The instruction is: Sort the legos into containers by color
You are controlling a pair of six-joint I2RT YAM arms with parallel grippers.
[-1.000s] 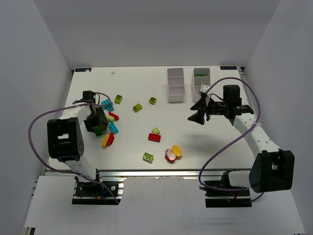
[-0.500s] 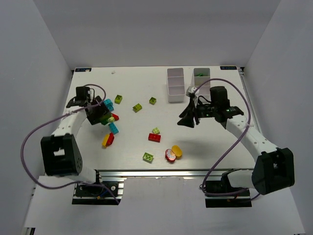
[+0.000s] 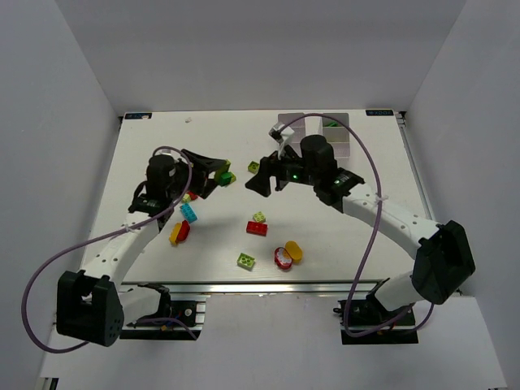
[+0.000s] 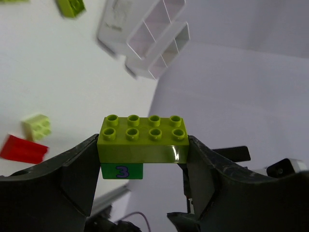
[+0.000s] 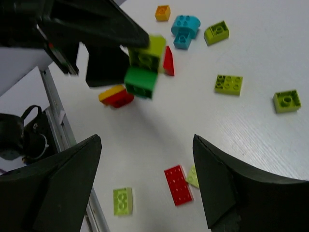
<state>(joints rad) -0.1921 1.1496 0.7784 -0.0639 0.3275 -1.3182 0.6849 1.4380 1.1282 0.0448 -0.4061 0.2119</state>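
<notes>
My left gripper (image 3: 213,174) is shut on a lime 2x4 brick (image 4: 143,140) with a small green brick marked "3" (image 4: 122,171) stuck under it, held above the table's middle. The pair also shows in the right wrist view (image 5: 145,58). My right gripper (image 3: 264,184) is open and empty, close to the right of the left gripper; in its own view (image 5: 147,140) it hovers over a red flat brick (image 5: 178,185). Two white bins (image 3: 286,119) (image 3: 342,135) stand at the back right, partly hidden by the right arm; they also show in the left wrist view (image 4: 145,38).
Loose bricks lie around: red flat (image 3: 257,228), pale lime (image 3: 259,217), lime (image 3: 245,261), a red-white and an orange piece (image 3: 288,254) near the front, cyan (image 3: 188,213) and yellow-red (image 3: 179,232) at the left, lime ones (image 3: 254,166) behind the grippers.
My left arm swung from the left pile toward the middle, lifting the lime and green bricks. My right arm moved left from the bins to the centre.
</notes>
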